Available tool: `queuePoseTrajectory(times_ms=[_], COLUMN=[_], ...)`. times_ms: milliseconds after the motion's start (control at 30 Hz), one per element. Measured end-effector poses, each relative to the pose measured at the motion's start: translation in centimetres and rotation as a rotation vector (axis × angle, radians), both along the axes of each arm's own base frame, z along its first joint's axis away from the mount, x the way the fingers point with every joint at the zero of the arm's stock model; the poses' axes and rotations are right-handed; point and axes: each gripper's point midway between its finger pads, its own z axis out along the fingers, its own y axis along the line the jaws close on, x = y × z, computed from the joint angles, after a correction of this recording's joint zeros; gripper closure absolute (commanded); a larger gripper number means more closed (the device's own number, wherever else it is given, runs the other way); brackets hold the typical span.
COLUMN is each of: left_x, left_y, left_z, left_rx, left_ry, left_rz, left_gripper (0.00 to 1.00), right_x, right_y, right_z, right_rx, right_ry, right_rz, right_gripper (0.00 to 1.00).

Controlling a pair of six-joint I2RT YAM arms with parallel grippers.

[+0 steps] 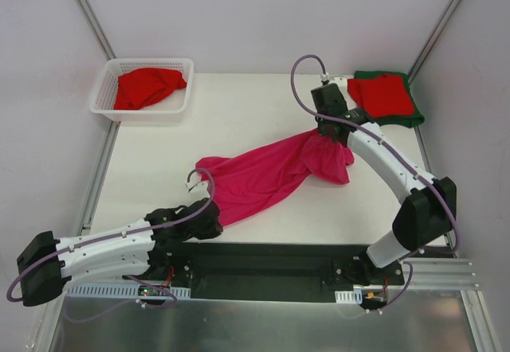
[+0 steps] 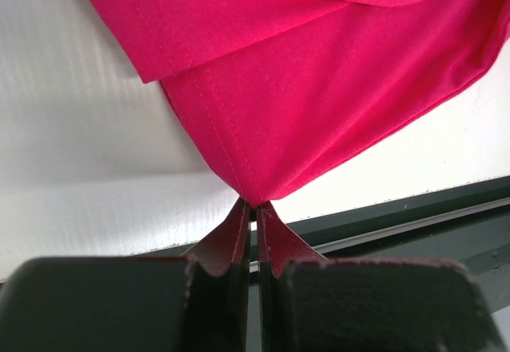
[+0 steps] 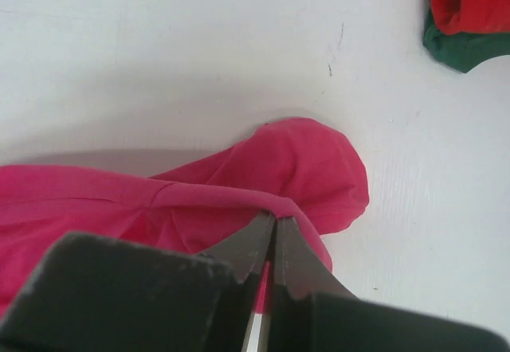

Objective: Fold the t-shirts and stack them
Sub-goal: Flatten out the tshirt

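the white table (image 1: 159, 169) fills the middle of the overhead view. across it the magenta-pink t-shirt (image 1: 271, 173) is drawn out into a long slanted band, running from the near-left, just ahead of the left arm, up to the far-right, under the right arm's wrist. its far end bunches into a rounded fold that droops below the right grip, and its near end narrows to a corner. the middle of the band seems to rest on the table, though the overhead view does not settle that.

at the far-left corner sits a white lattice basket (image 1: 103, 101) with a crumpled red t-shirt (image 1: 147, 88) inside, well apart from the pink one. at the far-right corner a dark green t-shirt (image 1: 402, 117) lies flat with a folded red t-shirt (image 1: 381, 93) on top of it, near the right wrist but not touching the pink cloth.

the left gripper (image 2: 255, 206) sits low at the near edge of the table, its fingers pressed together on the hemmed corner of the pink shirt, which fans out and away from the tips. the right gripper (image 3: 275, 223) is likewise pinched tight on a ridge of the pink cloth at the bunched end, holding it above the table surface.
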Motion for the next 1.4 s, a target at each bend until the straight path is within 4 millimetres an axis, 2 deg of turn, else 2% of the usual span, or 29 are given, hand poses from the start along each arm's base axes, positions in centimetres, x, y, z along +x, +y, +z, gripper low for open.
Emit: queuePoseTrajectory(times_ms=[100, 200, 467, 567, 700, 1000, 1033, 1067, 1100, 1167, 1233, 1300, 1400], left_x=[-0.2, -0.3, -0.9, -1.0, -1.3, -1.8, -1.9, -2.0, -2.0, -2.1, -2.1, -2.2, -2.2], left_y=[0.4, 0.7, 2.3, 3.1, 4.2, 6.5, 6.7, 6.8, 7.0, 7.3, 7.6, 7.8, 7.9], left_z=[0.1, 0.3, 0.3, 0.3, 0.2, 0.2, 0.2, 0.2, 0.2, 0.1, 0.1, 0.1, 0.2], left_rx=[0.001, -0.004, -0.003, 0.010, 0.031, 0.062, 0.064, 0.066, 0.074, 0.084, 0.096, 0.105, 0.113], left_ry=[0.001, 0.003, 0.010, 0.008, 0.016, 0.018, 0.020, 0.022, 0.024, 0.026, 0.026, 0.026, 0.025], left_rz=[0.008, 0.019, 0.060, 0.081, 0.106, 0.171, 0.174, 0.179, 0.183, 0.188, 0.191, 0.193, 0.196], left_gripper=[1.00, 1.00, 1.00, 1.00, 1.00, 1.00, 1.00, 1.00, 1.00, 1.00, 1.00, 1.00, 1.00], right_x=[1.8, 4.1, 10.5, 12.2, 13.5, 15.6, 15.9, 16.2, 16.8, 17.8, 18.4, 18.3, 16.6], right_y=[0.0, 0.5, 1.3, 1.2, 0.6, -2.4, -2.6, -2.8, -3.0, -3.0, -3.1, -3.3, -3.5], right_z=[-0.6, -0.5, 2.2, 2.9, 2.8, 0.4, 0.2, -0.1, -0.3, -0.3, -0.5, -0.9, -1.9], right_rx=[-0.026, -0.039, -0.051, -0.065, -0.082, -0.146, -0.151, -0.159, -0.169, -0.175, -0.179, -0.174, -0.152], right_ry=[0.019, 0.018, -0.059, -0.079, -0.083, -0.048, -0.046, -0.041, -0.040, -0.050, -0.053, -0.044, -0.015], right_rz=[0.011, 0.029, 0.048, 0.051, 0.047, 0.005, 0.001, -0.002, -0.005, -0.009, -0.013, -0.019, -0.029], right_gripper=[0.99, 0.99, 0.99, 0.99, 0.99, 0.99, 0.94, 0.57, 0.41, 0.19, 0.11, 0.07, 0.06])
